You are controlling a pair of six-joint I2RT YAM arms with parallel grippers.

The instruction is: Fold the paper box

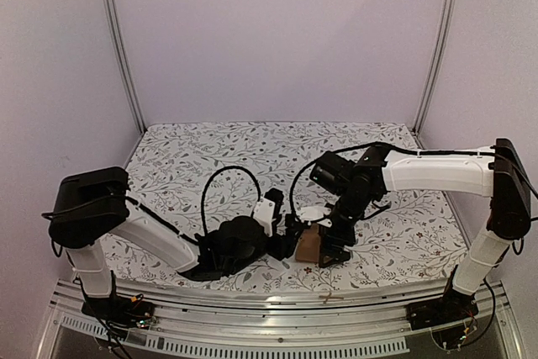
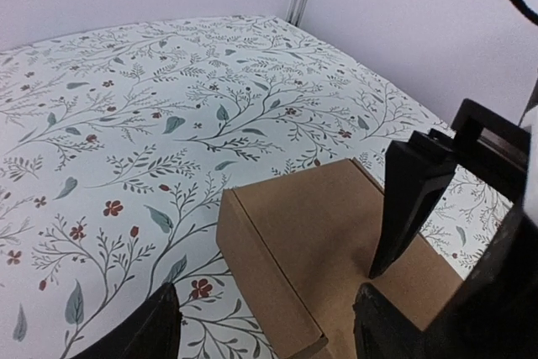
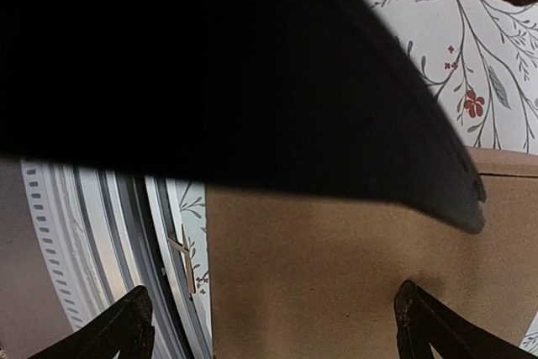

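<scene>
**Both pincers spread at the small brown carton**

The left gripper (image 2: 269, 329) has its two black fingers spread, one on each side of the paper box (image 2: 303, 233), a plain brown corrugated-cardboard piece standing as a small boxy carton. A strip of cloth shows between its left finger (image 2: 160, 325) and the carton's side wall. Whether the other finger touches the carton cannot be told.

The right gripper (image 3: 277, 334) is spread wide above the carton's flat top. One of its tapered black fingers (image 2: 410, 199) points down with its tip on that top face.

The carton sits between the two arms, near the table's front edge, on the white table cover printed with grey-green sprigs and small red flowers (image 2: 151, 107). A silver slotted metal rail (image 3: 101, 233) runs along that edge.

A broad, blurred black shape fills the upper part of the right wrist view.
</scene>
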